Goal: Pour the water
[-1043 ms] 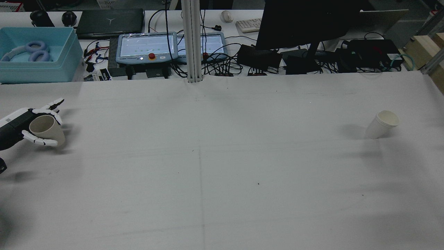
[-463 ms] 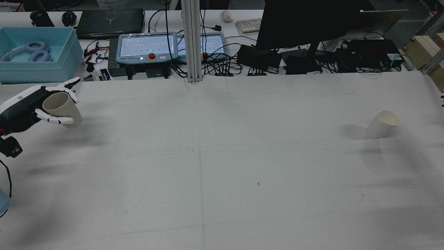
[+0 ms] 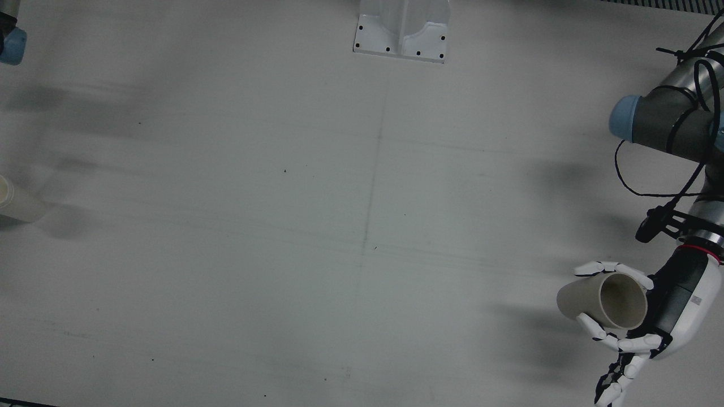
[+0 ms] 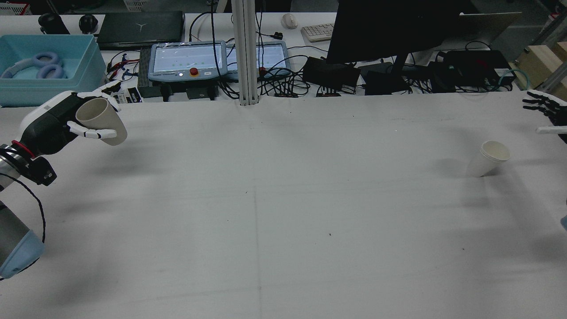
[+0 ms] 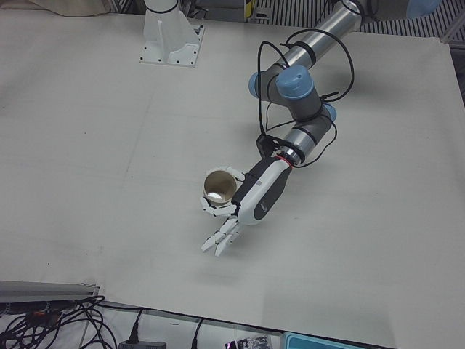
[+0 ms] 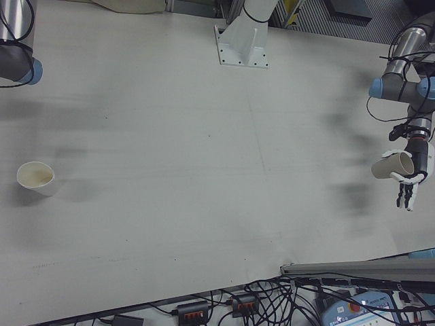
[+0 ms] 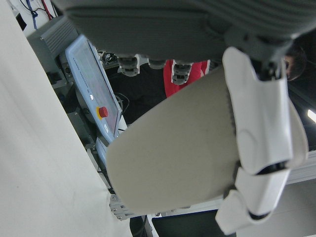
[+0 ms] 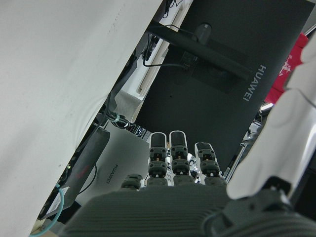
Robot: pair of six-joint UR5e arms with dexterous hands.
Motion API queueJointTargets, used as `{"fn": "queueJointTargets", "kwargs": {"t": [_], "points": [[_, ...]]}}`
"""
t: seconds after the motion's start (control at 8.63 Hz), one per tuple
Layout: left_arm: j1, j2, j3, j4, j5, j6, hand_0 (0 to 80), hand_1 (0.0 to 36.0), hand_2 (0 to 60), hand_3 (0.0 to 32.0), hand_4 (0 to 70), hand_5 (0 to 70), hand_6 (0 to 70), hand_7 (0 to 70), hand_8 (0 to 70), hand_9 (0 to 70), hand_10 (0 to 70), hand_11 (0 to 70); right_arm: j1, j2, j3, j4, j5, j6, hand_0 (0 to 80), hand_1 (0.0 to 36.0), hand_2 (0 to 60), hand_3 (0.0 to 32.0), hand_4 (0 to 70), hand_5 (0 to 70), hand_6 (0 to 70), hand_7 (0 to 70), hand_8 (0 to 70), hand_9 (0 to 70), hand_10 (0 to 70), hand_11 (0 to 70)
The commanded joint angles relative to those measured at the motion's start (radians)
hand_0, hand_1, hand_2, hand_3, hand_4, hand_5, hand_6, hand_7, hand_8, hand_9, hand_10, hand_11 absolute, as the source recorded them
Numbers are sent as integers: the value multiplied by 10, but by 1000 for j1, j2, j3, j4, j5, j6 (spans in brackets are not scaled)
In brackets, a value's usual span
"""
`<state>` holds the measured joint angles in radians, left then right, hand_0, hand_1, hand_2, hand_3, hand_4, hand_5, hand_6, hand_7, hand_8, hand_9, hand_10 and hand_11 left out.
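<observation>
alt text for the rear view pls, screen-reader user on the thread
The left hand holds a beige paper cup upright above the white table at far left. A white paper cup stands at far right, the right hand open beyond it.

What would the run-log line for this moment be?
left hand: holding beige cup, lifted, upright | right hand: open, table edge | white cup: upright on table
</observation>
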<state>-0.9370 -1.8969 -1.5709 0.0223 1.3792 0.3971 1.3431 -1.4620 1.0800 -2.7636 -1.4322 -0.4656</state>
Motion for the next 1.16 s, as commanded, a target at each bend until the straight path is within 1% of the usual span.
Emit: {"fn": "queueJointTargets", "kwargs": {"t": [0.0,0.12,0.23,0.35,0.46,0.58,0.7,0.93,1.04], "points": [[9,-5,0,21,-20,-53,566,360,600,0,700,700,48,89,7,4,33,68,-81,5,-6,4,1,-63,475,76,0,0,99,87,121,195,134,193,0,4],[7,-5,-6,22,-22,-54,570,360,600,0,700,700,47,90,6,6,34,69,-76,0,-5,7,2,-30,472,76,0,0,38,63,91,169,128,181,0,0],[7,-7,-17,37,-23,-54,573,360,600,0,700,700,47,90,6,6,33,68,-79,0,-5,27,3,19,468,71,0,0,0,46,68,142,127,176,0,1],[9,-10,-20,51,-29,-69,578,360,600,0,700,700,45,90,6,5,30,65,-90,2,3,27,3,33,463,65,0,0,0,33,54,124,129,181,0,9],[7,-8,-23,68,-51,-98,585,360,600,0,700,700,45,92,6,5,26,59,-110,-1,5,35,3,39,461,59,0,0,0,11,29,83,114,152,0,0],[7,-8,-43,106,-77,-125,589,360,600,0,700,700,45,94,4,6,26,60,-136,-23,5,41,3,35,461,56,0,0,0,2,16,66,106,138,0,0],[10,-10,-49,120,-91,-129,587,360,600,0,700,700,42,90,4,4,22,54,-136,-30,12,41,3,35,457,44,0,0,0,0,0,36,100,125,0,0],[11,-46,-44,154,-92,-129,589,360,600,0,700,700,46,93,3,5,26,59,-134,-133,89,56,3,36,459,42,0,0,0,0,0,14,106,127,0,0],[11,-68,-34,165,-92,-129,589,360,600,0,700,700,45,92,3,5,26,60,-133,-159,87,61,3,35,461,42,0,0,0,0,0,13,106,126,0,0]]}}
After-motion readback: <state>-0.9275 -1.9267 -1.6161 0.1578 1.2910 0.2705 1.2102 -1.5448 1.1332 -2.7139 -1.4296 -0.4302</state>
